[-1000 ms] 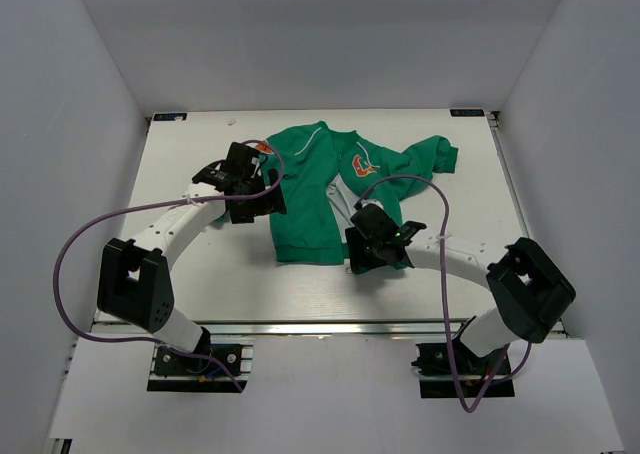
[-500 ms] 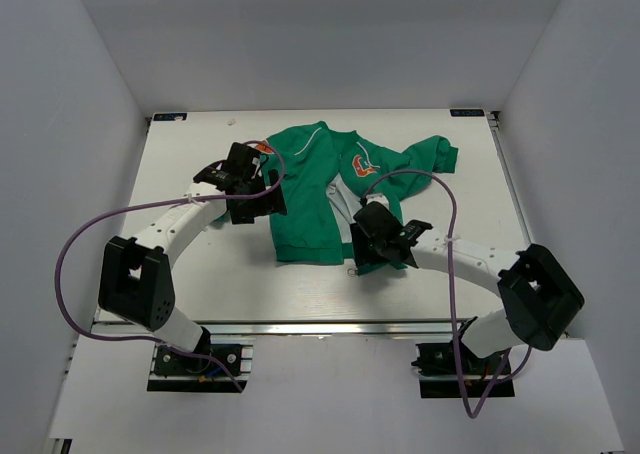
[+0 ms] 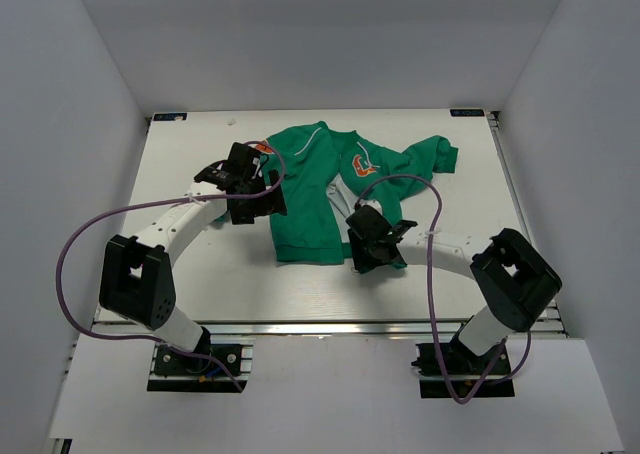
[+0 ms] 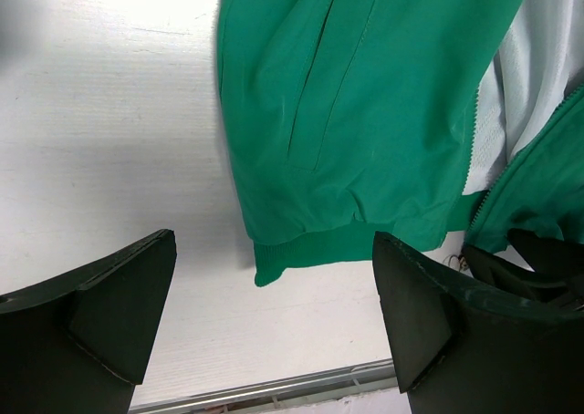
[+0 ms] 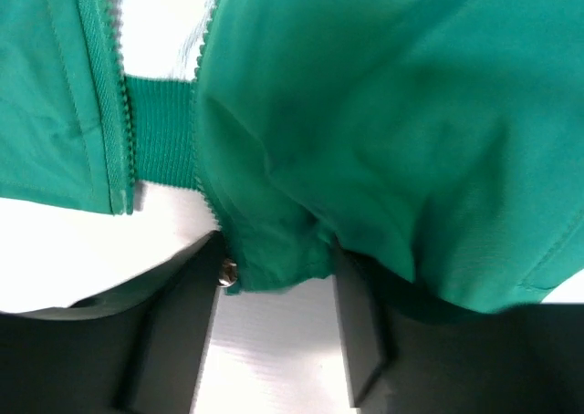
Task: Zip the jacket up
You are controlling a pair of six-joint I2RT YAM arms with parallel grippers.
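One arm has shifted: the right fingers now straddle the jacket hem corner, grip unclear. The left fingers hang wide; zipping hasn't started.

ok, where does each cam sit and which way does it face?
Top external: fixed high behind the arm bases, looking down at the table and jacket; both arms show, left gripper and right gripper included.
Left wrist: on the left arm, facing down past its open fingers at the jacket's hem and pocket.
Right wrist: on the right arm, close on the zip bottom, a finger either side of the hem corner.
Shared: top and left wrist both show the pale lining.
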